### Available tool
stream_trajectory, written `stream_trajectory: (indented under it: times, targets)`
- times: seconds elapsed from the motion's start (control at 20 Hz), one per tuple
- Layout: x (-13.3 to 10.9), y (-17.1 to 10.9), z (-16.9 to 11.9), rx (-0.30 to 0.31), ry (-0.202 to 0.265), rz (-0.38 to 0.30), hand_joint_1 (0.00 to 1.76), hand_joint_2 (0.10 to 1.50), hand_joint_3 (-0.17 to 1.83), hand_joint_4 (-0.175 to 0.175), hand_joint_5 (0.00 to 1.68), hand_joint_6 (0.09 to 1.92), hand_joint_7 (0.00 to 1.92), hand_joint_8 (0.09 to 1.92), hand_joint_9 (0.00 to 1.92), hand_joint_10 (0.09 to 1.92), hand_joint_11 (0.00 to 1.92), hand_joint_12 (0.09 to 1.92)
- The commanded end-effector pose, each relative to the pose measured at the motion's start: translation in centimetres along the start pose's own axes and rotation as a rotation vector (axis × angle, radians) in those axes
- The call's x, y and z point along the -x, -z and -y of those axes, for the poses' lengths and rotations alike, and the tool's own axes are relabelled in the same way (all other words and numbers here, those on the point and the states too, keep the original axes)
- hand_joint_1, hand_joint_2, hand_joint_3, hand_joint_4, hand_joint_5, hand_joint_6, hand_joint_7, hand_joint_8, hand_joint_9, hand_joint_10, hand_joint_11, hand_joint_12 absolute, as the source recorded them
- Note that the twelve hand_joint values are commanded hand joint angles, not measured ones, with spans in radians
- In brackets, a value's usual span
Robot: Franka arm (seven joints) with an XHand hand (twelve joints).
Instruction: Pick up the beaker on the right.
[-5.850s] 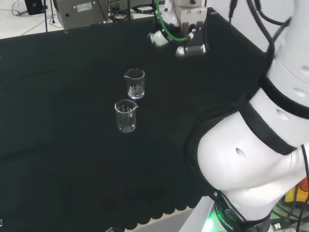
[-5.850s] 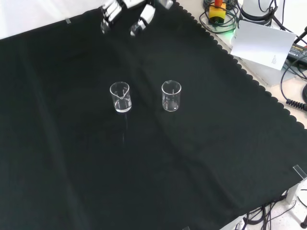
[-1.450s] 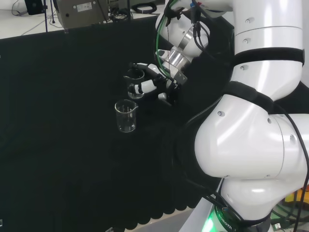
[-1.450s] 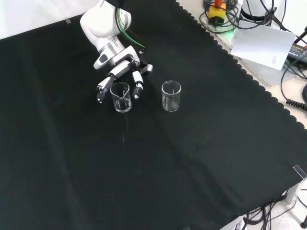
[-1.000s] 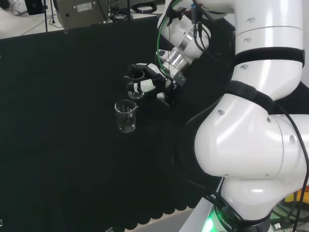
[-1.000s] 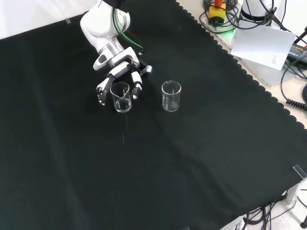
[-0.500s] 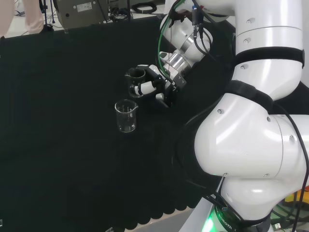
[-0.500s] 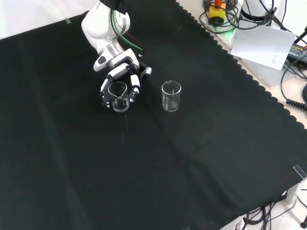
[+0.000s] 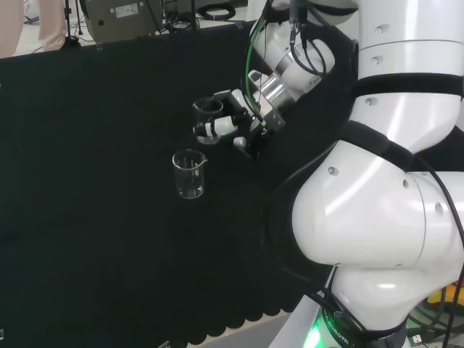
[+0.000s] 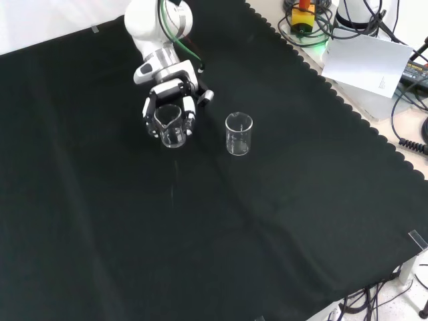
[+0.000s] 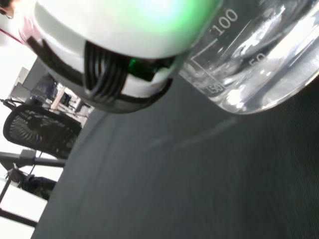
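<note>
Hand [image 10: 170, 100] fingers curled around a beaker [image 10: 170, 127], upper left of front view; second beaker [image 10: 239, 134] beside it.

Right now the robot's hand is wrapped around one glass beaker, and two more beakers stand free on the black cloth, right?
Not quite: the hand is wrapped around one beaker, but only one other beaker stands free on the black cloth. The front view shows this.

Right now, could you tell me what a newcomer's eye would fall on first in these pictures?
Most striking is the black and white hand curled round a clear beaker, near the top left of the front view. A second beaker stands alone on the black cloth to its right. In the head view, the arm's big white links loom at right.
</note>
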State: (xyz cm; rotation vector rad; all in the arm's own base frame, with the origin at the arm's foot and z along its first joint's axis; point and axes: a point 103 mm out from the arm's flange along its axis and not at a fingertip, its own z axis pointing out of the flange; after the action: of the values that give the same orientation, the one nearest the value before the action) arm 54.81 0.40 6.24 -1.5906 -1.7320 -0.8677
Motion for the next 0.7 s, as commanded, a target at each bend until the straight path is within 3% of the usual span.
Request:
stream_trajectory:
  times: [0.05,0.15,0.3,0.5,0.7]
  targets:
    - [-3.8,6.0,-0.6,0.034,0.149,0.237,1.54,0.63,0.59,-0.175,1.19,0.69,1.36,0.58,1.6,0.09,1.15,0.91]
    - [-4.6,7.1,-0.5,-0.004,0.166,0.296,1.54,0.62,0.62,-0.175,1.18,0.69,1.34,0.61,1.63,0.09,1.14,0.96]
    - [-5.2,8.7,0.1,-0.064,0.156,0.354,1.46,0.57,0.7,-0.175,1.24,0.61,1.4,0.54,1.66,0.09,1.34,0.72]
    - [-5.3,10.6,2.1,-0.124,0.09,0.452,1.43,0.76,0.36,-0.175,1.35,0.38,1.32,0.51,1.59,0.09,1.41,0.59]
    - [-5.1,11.7,4.9,-0.161,0.047,0.512,1.43,0.76,0.35,-0.175,1.38,0.33,1.33,0.48,1.58,0.09,1.43,0.58]
